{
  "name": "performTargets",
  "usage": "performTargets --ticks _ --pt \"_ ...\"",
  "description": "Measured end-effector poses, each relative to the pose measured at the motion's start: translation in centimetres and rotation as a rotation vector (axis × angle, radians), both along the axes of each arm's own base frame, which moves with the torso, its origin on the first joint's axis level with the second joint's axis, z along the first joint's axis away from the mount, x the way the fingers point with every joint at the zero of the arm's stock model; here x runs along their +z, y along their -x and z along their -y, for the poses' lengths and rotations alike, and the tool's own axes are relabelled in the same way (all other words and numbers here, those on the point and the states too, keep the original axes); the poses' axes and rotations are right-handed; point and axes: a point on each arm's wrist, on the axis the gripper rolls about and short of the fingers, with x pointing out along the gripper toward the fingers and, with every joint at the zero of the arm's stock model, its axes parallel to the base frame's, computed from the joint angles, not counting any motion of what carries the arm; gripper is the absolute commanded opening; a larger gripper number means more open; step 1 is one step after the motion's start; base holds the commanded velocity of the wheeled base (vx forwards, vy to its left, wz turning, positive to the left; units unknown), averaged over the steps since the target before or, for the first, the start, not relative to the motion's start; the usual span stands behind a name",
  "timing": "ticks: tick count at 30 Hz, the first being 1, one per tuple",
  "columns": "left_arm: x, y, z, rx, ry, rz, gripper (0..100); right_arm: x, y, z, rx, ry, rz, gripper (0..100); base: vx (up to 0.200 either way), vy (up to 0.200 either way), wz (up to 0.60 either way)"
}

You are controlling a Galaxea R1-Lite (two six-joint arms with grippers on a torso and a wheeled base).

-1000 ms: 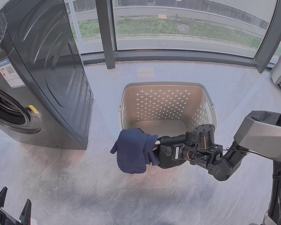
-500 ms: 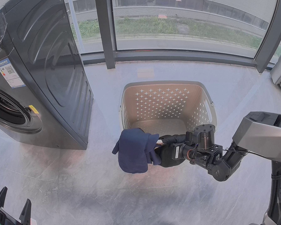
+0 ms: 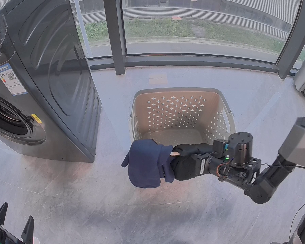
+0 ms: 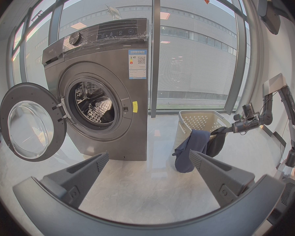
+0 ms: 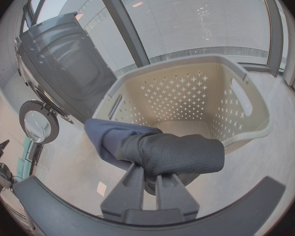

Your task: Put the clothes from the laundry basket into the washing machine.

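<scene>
Right jaws pinched on black garment [image 5: 173, 153], left jaws wide apart

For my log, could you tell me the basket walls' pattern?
Star-shaped holes across the basket; best in head view.

- One washer [image 3: 51, 68], at the left, with one round door [image 4: 31, 122]
- One basket [image 3: 181, 92], in the middle
- Two garments at the basket's near rim: one navy garment [image 3: 145, 163], and one black garment [image 3: 186, 161] just right of it
- Two grippers: one left gripper [image 3: 17, 212] at the near left, one right gripper [image 5: 149, 176] at the black garment
- Two stickers on the washer's front: one blue-and-white label [image 4: 137, 64], one yellow sticker [image 4: 135, 107]
</scene>
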Motion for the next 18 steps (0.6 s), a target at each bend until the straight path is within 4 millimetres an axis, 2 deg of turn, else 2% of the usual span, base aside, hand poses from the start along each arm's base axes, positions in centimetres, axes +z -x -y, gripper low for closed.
performTargets --ticks 11,17,18 --pt "0.0 0.0 0.0 0.0 -0.001 0.0 100 7.8 7.0 3.2 0.068 -0.092 0.192 0 0.0 0.0 0.0" --pt "0.0 0.0 0.0 -0.001 0.001 0.0 100 9.7 9.6 4.0 0.128 -0.117 0.27 0 -0.2 0.0 0.0" --pt "0.0 0.0 0.0 0.0 0.001 0.0 100 9.9 9.9 4.1 0.132 -0.121 0.275 0 0.0 0.0 0.0"
